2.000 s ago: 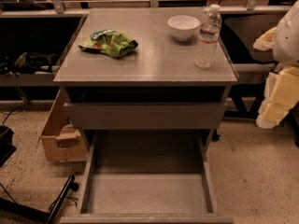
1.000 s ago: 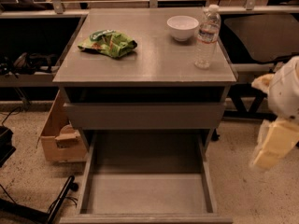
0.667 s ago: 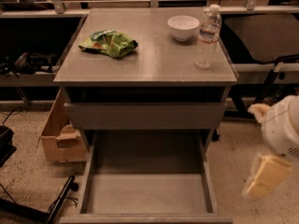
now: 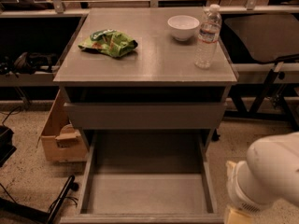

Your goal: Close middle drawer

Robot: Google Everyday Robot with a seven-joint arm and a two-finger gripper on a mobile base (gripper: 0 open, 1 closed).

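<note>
- A crumpled green snack bag lies on the left of the grey cabinet top.
- A white bowl stands at the back right.
- A clear water bottle stands upright just beside the bowl, nearer the right edge.
- An open cardboard box sits on the speckled floor, left of the cabinet.

You are seeing the cream claw sitting at the lower right edge; left of it the open middle drawer is showing plain grey, and beyond it are a green bag and a white bowl.
</note>
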